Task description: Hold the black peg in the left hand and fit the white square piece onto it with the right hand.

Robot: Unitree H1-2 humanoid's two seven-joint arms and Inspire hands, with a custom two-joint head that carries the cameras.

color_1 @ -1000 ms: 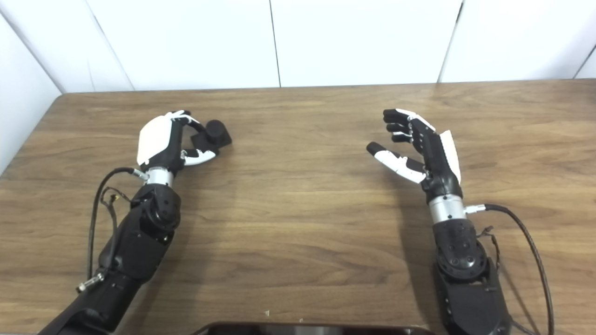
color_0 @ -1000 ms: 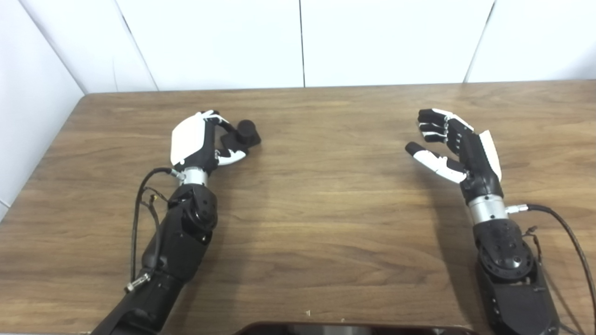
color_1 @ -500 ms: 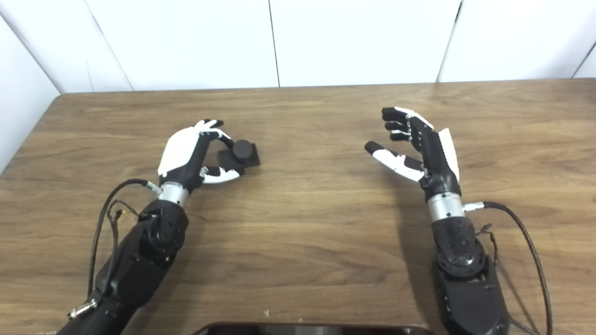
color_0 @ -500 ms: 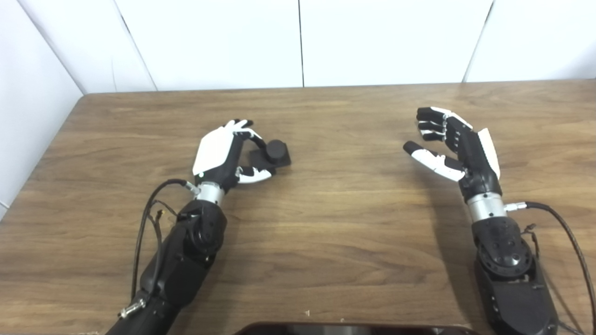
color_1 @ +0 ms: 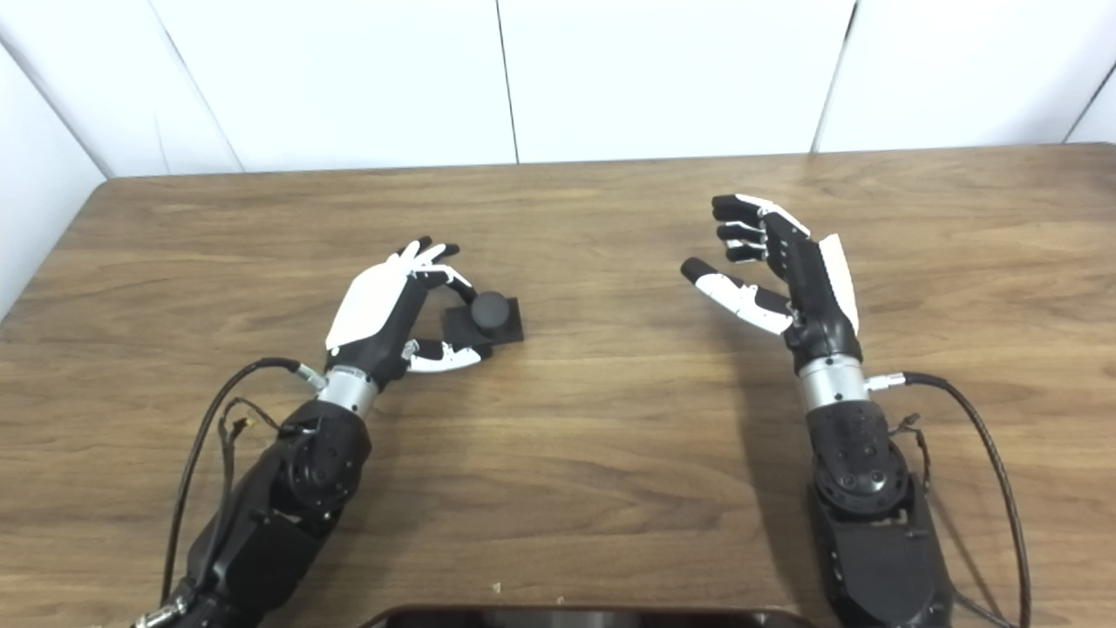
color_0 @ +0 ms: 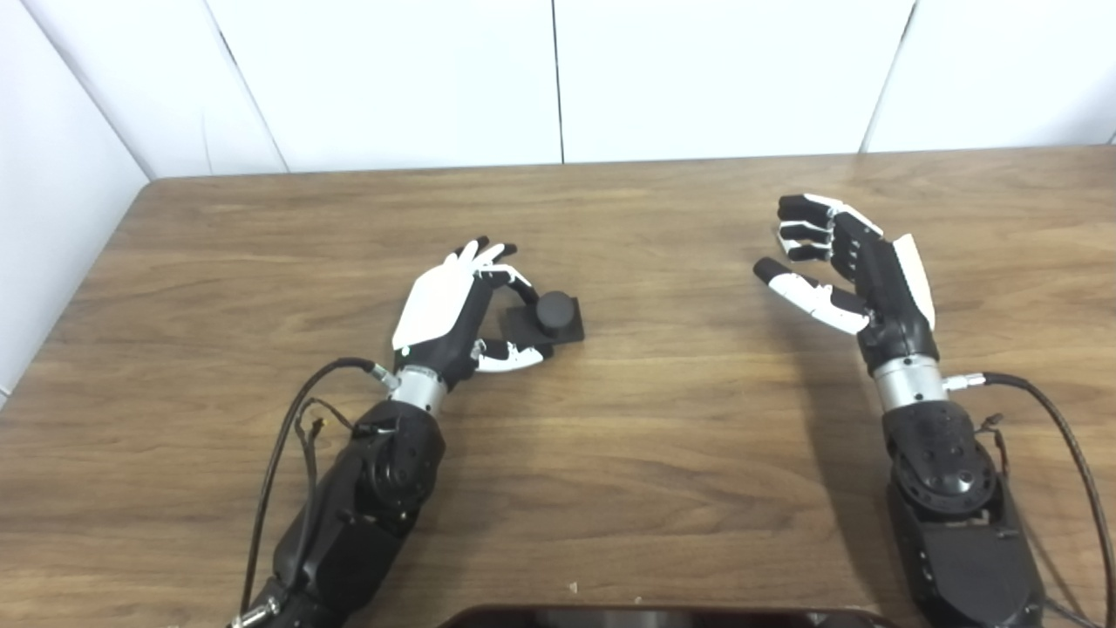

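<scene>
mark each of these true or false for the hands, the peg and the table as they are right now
1. The left hand is closed on the black peg. True.
2. The right hand holds a white square piece. False: it holds nothing, its fingers apart, and no white piece shows in either view.
3. The black peg is a round post on a flat square base. True.
4. The two hands touch each other. False: bare wooden table lies between them.
5. The black peg is at the table's far right corner. False: it is left of centre, at the left hand.
</scene>
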